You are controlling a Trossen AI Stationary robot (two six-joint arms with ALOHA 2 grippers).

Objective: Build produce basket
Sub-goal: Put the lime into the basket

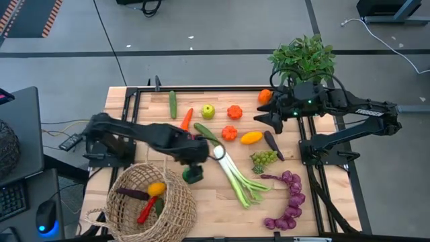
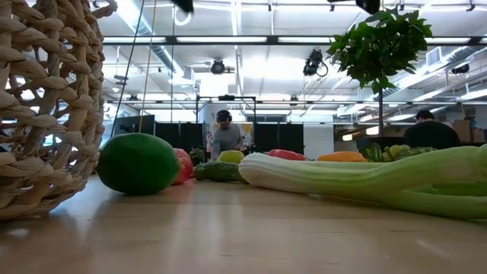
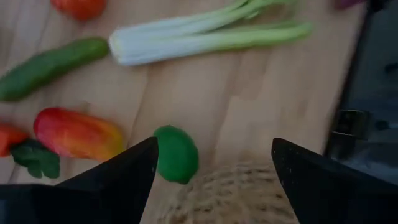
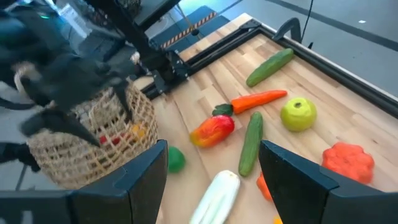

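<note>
The tan wicker basket (image 1: 151, 202) stands at the table's near left and holds a yellow, a purple and a red piece. A small round green fruit (image 1: 193, 175) lies on the table just beyond its rim (image 3: 236, 186). My left gripper (image 1: 196, 160) hovers open above that fruit (image 3: 176, 154), touching nothing. A red-yellow pepper (image 3: 78, 134) lies close by. The leek (image 1: 235, 171), a string of purple onions (image 1: 289, 202), green grapes (image 1: 263, 158), an aubergine (image 1: 272, 144), cucumbers, a carrot (image 1: 187, 119) and a green apple (image 1: 208, 111) lie spread over the table. My right gripper (image 1: 263, 117) waits open above the far right.
A leafy potted plant (image 1: 304, 59) stands at the far right corner behind the right arm. Black frame rails (image 1: 134, 101) run along the table's left, far and right sides. In the low view, the green fruit (image 2: 137, 162) sits beside the basket wall (image 2: 46, 106); people show in the room behind.
</note>
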